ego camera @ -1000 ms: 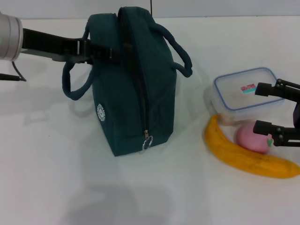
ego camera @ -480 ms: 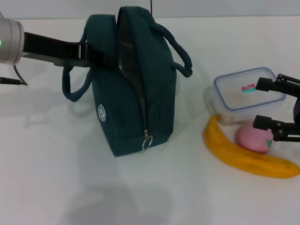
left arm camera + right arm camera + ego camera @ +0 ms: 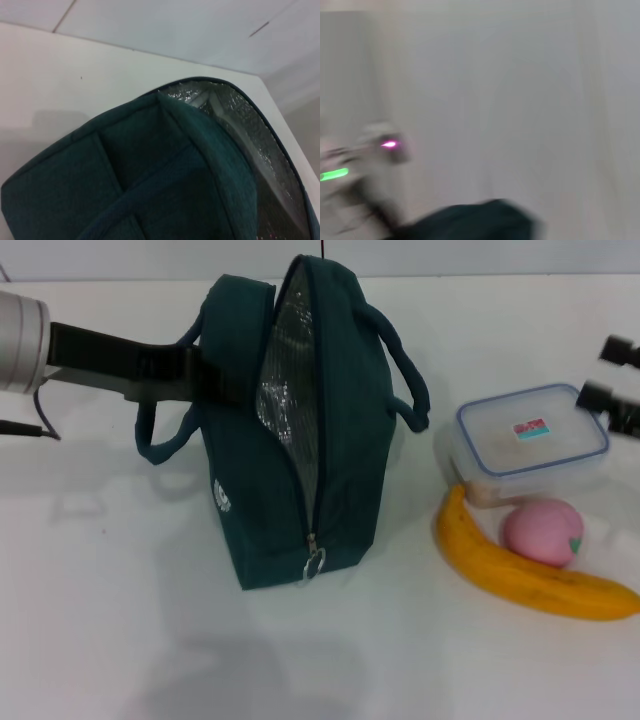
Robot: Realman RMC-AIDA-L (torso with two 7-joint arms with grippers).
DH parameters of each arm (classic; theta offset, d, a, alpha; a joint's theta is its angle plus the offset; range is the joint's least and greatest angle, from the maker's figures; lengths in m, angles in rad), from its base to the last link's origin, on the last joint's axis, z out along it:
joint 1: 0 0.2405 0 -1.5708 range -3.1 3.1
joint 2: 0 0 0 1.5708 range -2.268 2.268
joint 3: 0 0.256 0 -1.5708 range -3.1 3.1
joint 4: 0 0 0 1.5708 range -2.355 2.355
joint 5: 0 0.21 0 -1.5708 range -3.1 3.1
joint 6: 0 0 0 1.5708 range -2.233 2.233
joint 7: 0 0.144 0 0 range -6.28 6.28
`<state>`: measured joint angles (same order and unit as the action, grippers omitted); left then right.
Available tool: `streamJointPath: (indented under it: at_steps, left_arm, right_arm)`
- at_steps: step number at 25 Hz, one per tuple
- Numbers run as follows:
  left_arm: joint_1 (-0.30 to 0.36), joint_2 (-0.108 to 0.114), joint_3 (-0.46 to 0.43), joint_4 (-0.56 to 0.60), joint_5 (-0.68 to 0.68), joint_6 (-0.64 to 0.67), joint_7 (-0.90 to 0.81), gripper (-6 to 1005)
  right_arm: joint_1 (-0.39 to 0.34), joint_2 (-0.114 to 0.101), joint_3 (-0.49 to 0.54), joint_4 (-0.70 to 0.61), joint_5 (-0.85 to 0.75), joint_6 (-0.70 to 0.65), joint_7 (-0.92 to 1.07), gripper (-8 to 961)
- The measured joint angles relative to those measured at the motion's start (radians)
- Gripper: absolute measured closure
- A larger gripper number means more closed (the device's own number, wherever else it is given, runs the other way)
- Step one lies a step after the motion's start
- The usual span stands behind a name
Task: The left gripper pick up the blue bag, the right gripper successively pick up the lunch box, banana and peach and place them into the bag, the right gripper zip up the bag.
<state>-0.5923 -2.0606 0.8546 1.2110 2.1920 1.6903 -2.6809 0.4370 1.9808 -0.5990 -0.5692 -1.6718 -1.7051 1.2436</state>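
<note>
Nearest in the head view, at the lower right of the frame, the banana (image 3: 530, 575) lies on the white surface (image 3: 120, 640) with the peach (image 3: 542, 532) tucked just behind its curve, close enough that they may be touching. Behind them, at mid-right, the lunch box (image 3: 532, 443) sits flat with its lid on, its near edge just beside the banana's stem end. In the centre stands the blue bag (image 3: 300, 430), upright and unzipped, its mouth gaping so the silver lining shows; the zipper pull hangs low on its near end. The left tool (image 3: 205, 380) reaches in from the upper left and appears clamped on the bag's left upper edge beside the handle, though its fingers are hidden behind fabric, so its state cannot be told; the left wrist view shows only teal fabric and foil. The right tool (image 3: 612, 380) sits at the far right edge, above and behind the lunch box, partly cut off, with its fingers spread. The likely risks: the box is wide against a narrow mouth and could catch the rim, and a grasp on the box may nudge the banana and set the peach rolling.
</note>
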Motion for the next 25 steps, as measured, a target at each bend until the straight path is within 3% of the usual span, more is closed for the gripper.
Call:
streamJointPath:
  at_steps: [5,9,18,25]
  left_arm:
    - [0.002,0.004,0.000,0.003,-0.003,0.032,-0.020,958]
    - [0.007,0.003,0.000,0.002,-0.018,0.037,-0.029,958]
    - [0.018,0.003,0.004,0.009,-0.110,0.049,-0.044,958]
    - [0.018,-0.001,0.006,0.010,-0.117,0.063,-0.046,958]
  right_arm:
    - [0.007,0.002,0.095,0.066,0.001,0.219,0.152,128]
    - [0.021,-0.014,0.153,0.161,0.002,0.369,0.263,128]
    - [0.045,-0.019,0.133,0.274,-0.009,0.495,0.340,129]
    - [0.059,0.001,0.083,0.294,-0.007,0.539,0.341,130]
